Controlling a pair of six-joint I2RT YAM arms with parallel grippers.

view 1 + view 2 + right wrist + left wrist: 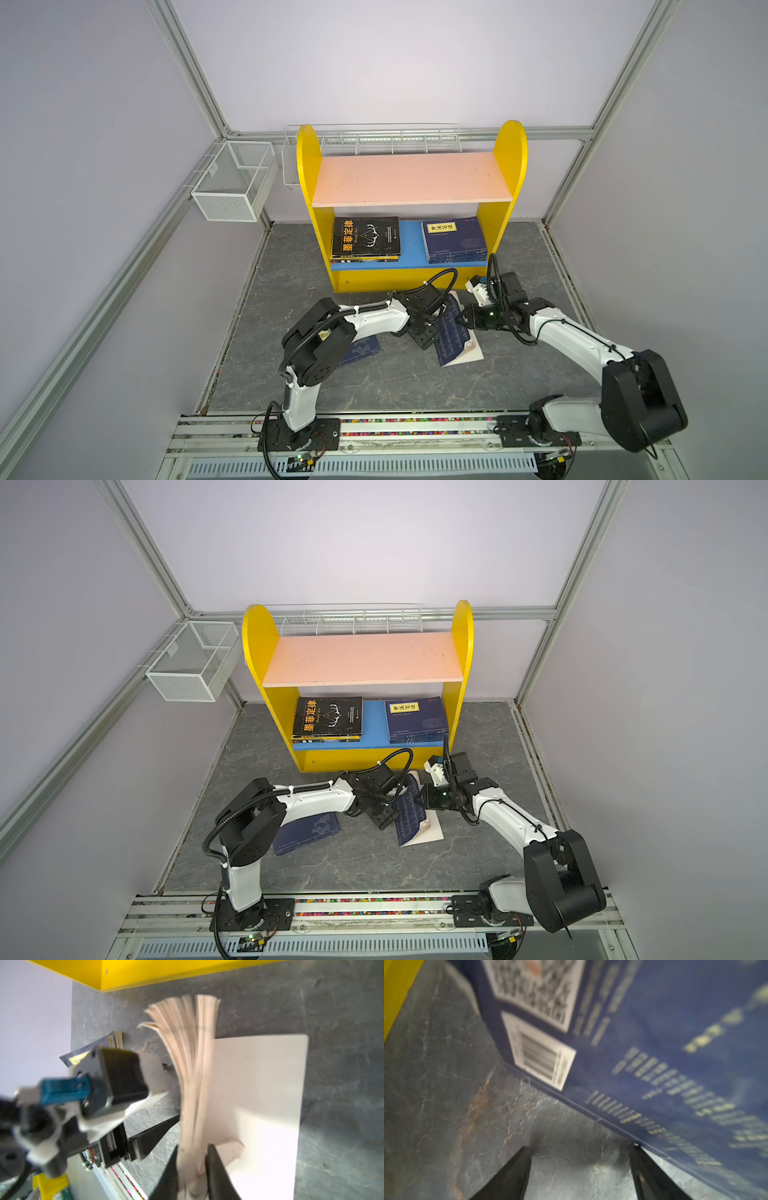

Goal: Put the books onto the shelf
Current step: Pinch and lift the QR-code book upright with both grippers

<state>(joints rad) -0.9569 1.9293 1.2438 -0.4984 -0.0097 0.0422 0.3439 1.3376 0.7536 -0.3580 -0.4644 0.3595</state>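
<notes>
Both arms lean in from the front edge of the tabletop (374, 386) and meet just in front of the shelf (512, 158), elbows out, wrists bent down; the shelf itself stands at the back edge.

Count-wise: two grippers, one shelf with a pink board (411, 178) and a blue board (411, 245), two stacks on the blue one, and two books off the shelf. The black-topped stack (365, 237) sits at the left end and the navy stack (455, 241) at the right end; can't tell how many books are in each, the spines are too small.

The open book (451, 336) is near the middle of the tabletop, just in front of the shelf and a little right of centre; one cover lies flat with its white inside up, and the pages plus the navy cover stand up off it. The other loose book (307, 833) lies flat, navy, half under the left forearm, nearer the left edge.

The right gripper (193, 1147) is pinched tight on the fanned block of pages. The left gripper (581, 1148) is spread wide with nothing between its fingers; one fingertip (636, 1148) sits right at the edge of the navy cover, touching as far as I can see.
</notes>
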